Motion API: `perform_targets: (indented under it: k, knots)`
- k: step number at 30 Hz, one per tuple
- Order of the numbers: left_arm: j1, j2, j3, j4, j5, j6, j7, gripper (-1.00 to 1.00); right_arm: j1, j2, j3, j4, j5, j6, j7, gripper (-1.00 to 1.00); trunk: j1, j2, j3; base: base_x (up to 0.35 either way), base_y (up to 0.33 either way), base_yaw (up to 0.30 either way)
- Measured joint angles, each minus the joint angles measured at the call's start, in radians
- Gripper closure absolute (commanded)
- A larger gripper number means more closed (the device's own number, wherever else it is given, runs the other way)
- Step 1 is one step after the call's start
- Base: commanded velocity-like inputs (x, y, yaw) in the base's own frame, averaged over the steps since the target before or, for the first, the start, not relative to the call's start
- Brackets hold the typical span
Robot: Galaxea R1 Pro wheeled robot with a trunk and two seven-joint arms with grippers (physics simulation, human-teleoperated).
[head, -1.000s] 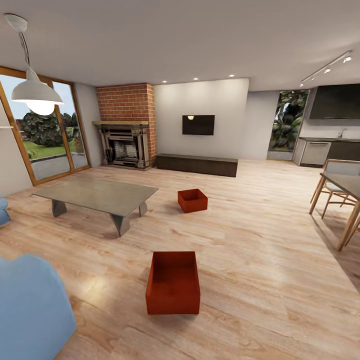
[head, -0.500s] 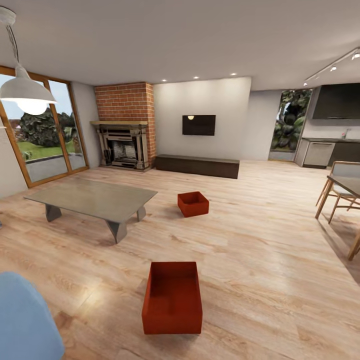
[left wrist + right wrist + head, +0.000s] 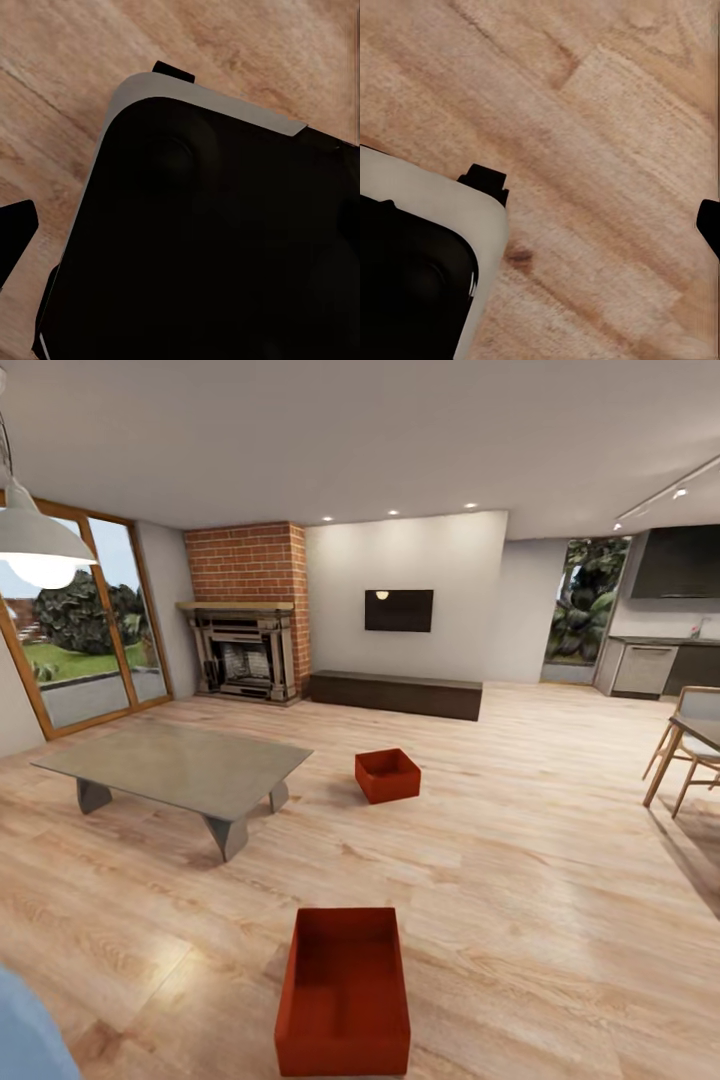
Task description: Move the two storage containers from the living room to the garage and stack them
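You rolled closer: the near storage container (image 3: 343,995) now sits lower in your head view, both boxes on wood floor (image 3: 540,840). Next you likely pick it up; your grippers are wide open.

This was a home's open living room: a brick fireplace (image 3: 250,595), a wall television (image 3: 398,610) and a low grey table (image 3: 175,765) stood on a wood plank floor (image 3: 540,880). Kitchen cabinets (image 3: 660,660) and a dining chair (image 3: 690,745) showed at the right
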Motion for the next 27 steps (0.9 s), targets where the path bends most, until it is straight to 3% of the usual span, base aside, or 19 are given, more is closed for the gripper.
perform_targets:
  k: [27]
  knots:
    - [0.0,0.0,0.0,0.0,0.0,0.0,0.0,-1.0,0.0,0.001,0.0,-0.001,0.0,0.0,0.0,-1.0,0.0,0.0,0.0,0.293,0.0,0.0]
